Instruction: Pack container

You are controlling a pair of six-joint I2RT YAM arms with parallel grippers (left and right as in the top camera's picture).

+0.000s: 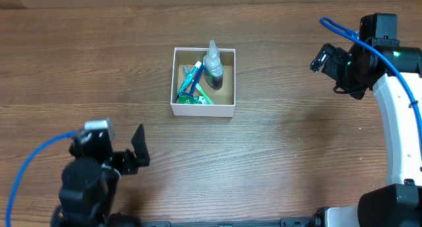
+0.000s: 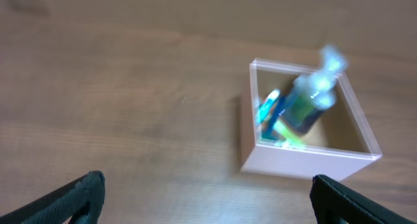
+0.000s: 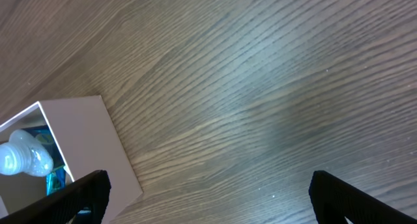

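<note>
The wooden table (image 1: 277, 154) fills every view. The right arm (image 1: 399, 115) is the biggest thing on it. Its white link rises along the right edge and bends at the top into a black wrist, which points left and down toward the tabletop. Its base is cut off at the bottom corner. The left arm (image 1: 86, 187) is black and sits low at the near left, with its wrist turned right and its lower part cut by the picture's edge.

The container (image 1: 203, 109) stands upright near the middle of the table, toward the far side, well apart from both arms. A clear bottle (image 1: 212, 65) leans in its back right corner, with the cap poking over the far wall. A blue tube (image 1: 193, 78) and a green packet (image 1: 191, 98) lie on the left side of the box.

The left gripper (image 2: 208, 195) and the right gripper (image 3: 212, 191) both hang above bare wood, jaws spread wide and holding nothing.

The left wrist view is blurred, so no label can be read. In the right wrist view the container is cut off at the left edge.
</note>
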